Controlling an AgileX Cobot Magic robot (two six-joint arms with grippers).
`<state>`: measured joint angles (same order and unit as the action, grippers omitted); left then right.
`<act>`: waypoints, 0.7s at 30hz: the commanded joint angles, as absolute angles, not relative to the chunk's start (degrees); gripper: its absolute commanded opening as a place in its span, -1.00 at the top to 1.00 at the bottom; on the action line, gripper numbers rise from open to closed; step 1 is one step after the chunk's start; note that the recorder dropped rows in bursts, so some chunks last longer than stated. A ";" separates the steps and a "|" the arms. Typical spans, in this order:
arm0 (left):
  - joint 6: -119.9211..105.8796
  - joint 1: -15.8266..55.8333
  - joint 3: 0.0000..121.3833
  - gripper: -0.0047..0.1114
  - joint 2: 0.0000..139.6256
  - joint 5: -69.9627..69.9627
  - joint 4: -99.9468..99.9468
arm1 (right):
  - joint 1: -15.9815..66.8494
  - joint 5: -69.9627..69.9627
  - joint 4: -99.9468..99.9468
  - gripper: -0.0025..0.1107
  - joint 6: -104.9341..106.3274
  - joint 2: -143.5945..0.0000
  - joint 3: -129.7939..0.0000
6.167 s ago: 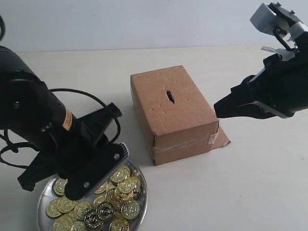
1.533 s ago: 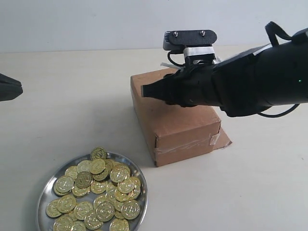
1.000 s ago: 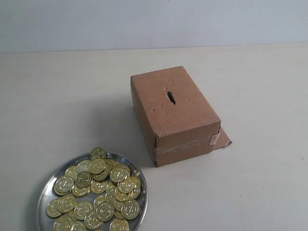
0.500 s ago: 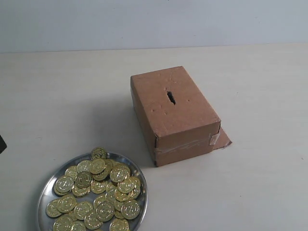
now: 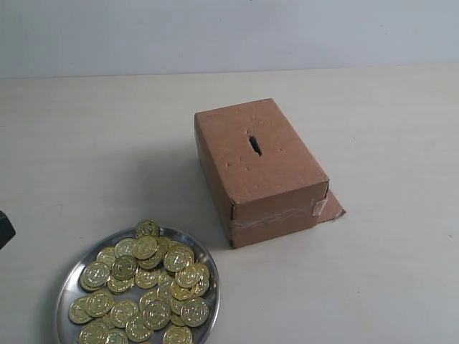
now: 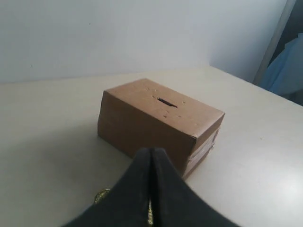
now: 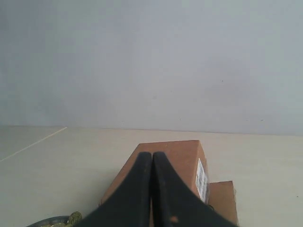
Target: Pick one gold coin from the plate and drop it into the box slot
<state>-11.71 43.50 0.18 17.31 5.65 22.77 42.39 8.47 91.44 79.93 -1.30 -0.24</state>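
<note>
The brown cardboard box (image 5: 262,168) stands mid-table, its dark slot (image 5: 254,144) uncovered on the top face. The silver plate (image 5: 67,287) at the front left holds several gold coins (image 5: 147,287). In the exterior view only a dark tip of my left gripper (image 5: 4,229) shows at the left edge, left of the plate. Seen from the left wrist, that gripper (image 6: 151,151) is shut, facing the box (image 6: 142,118) and slot (image 6: 166,102), with a coin (image 6: 100,195) below it. My right gripper (image 7: 152,156) is shut, nothing between its fingers, facing the box (image 7: 187,158).
A loose cardboard flap (image 5: 331,209) lies at the box's taped end. A white label (image 7: 201,178) is on the box's end face. The plate's rim (image 7: 47,221) shows low in the right wrist view. A pale wall runs behind the table.
The right arm, over the box earlier, has pulled out of the exterior view. The left gripper's dark tip has come in slightly at the left edge. Box and plate are unmoved.
</note>
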 commanded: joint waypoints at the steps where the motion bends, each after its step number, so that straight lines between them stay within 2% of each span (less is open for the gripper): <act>1: -11.60 43.29 0.00 0.92 17.07 3.40 22.99 | 42.60 7.83 91.10 0.96 80.27 -0.94 0.00; 16: -11.72 43.29 0.00 0.92 17.07 2.43 22.99 | 42.47 8.93 90.02 0.96 82.82 -0.85 0.00; 20: -11.72 43.29 0.00 0.92 17.07 2.43 22.99 | 33.72 9.19 90.05 0.96 83.49 -0.85 0.00; 21: -11.72 43.29 0.00 0.92 17.07 2.43 22.99 | 27.67 7.00 90.21 0.96 81.69 -0.85 0.00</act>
